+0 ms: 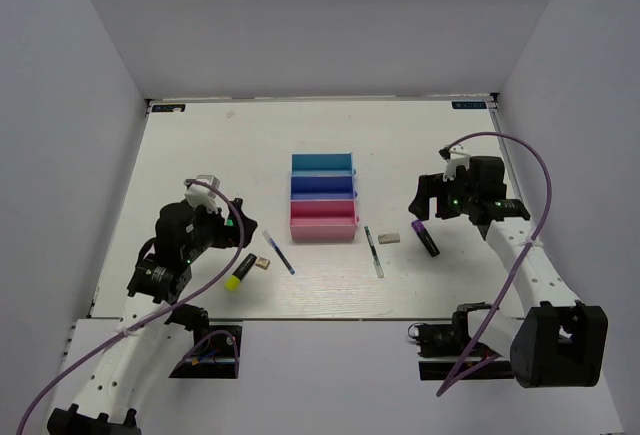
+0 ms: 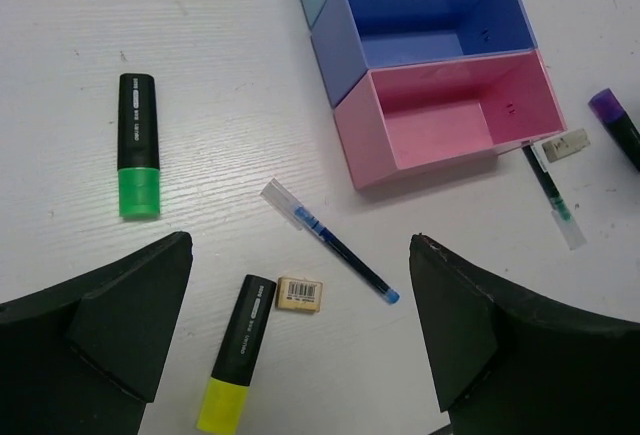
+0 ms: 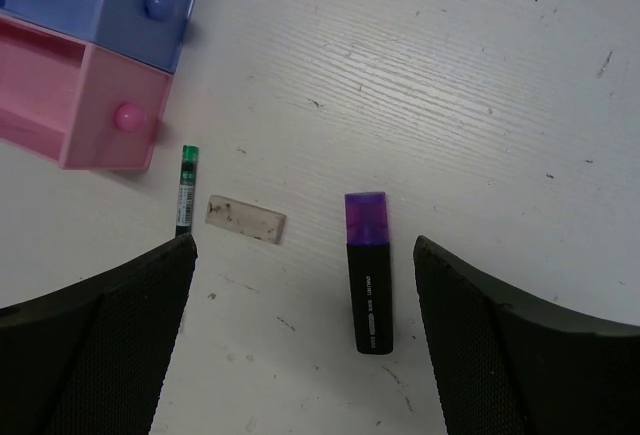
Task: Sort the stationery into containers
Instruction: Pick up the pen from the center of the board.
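Observation:
The teal tray [image 1: 322,163], blue tray [image 1: 322,187] and pink tray [image 1: 322,223] stand in a row mid-table; their visible insides are bare. A yellow highlighter [image 2: 238,353], a tan eraser [image 2: 299,293] and a blue pen [image 2: 330,241] lie under my open, empty left gripper [image 2: 300,255]. A purple-black marker [image 3: 368,275] lies below my open, empty right gripper [image 3: 305,255]. A grey eraser [image 3: 246,218] and a dark-green pen [image 3: 186,190] lie to its left. Both grippers hover above the table.
A green highlighter with a black body [image 2: 138,145] lies left of the trays; in the top view my left arm [image 1: 190,230] hides it. White walls enclose the table [image 1: 200,155] on three sides. The pink tray [image 3: 95,85] and blue tray [image 3: 120,15] show knobs in the right wrist view.

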Action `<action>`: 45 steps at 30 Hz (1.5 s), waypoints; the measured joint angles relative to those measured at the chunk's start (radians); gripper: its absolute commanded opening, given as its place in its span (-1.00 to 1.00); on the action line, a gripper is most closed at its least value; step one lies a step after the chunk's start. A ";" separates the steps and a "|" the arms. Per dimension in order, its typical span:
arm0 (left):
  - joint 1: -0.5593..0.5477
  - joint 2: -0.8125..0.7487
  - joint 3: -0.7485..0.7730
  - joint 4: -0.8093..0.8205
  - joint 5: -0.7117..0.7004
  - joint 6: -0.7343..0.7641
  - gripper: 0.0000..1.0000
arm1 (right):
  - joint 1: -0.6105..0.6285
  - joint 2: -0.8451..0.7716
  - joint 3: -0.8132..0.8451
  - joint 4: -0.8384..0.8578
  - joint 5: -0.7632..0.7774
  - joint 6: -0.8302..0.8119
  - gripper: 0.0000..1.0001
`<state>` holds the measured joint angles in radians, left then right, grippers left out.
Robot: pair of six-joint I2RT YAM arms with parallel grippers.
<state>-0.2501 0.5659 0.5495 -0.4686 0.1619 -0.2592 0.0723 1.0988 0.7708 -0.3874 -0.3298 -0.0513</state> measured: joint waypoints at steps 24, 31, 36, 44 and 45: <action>-0.001 0.238 0.058 -0.078 -0.148 -0.018 0.11 | 0.006 0.018 0.010 -0.137 -0.183 -0.245 0.80; 0.038 0.692 0.299 -0.201 -0.265 -0.074 0.38 | 0.047 0.078 0.067 -0.138 -0.216 -0.211 -0.69; 0.039 0.924 0.403 -0.209 -0.328 -0.054 0.35 | 0.068 0.093 0.077 -0.145 -0.202 -0.192 -0.56; 0.039 1.113 0.463 -0.177 -0.338 0.012 0.30 | 0.074 0.072 0.077 -0.163 -0.196 -0.192 -0.40; 0.039 1.126 0.468 -0.173 -0.339 0.017 0.26 | 0.074 0.069 0.077 -0.164 -0.196 -0.192 -0.40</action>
<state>-0.2111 1.6917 1.0172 -0.6415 -0.1768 -0.2420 0.1463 1.1675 0.8482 -0.5518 -0.5262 -0.2428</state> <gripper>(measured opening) 0.658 0.299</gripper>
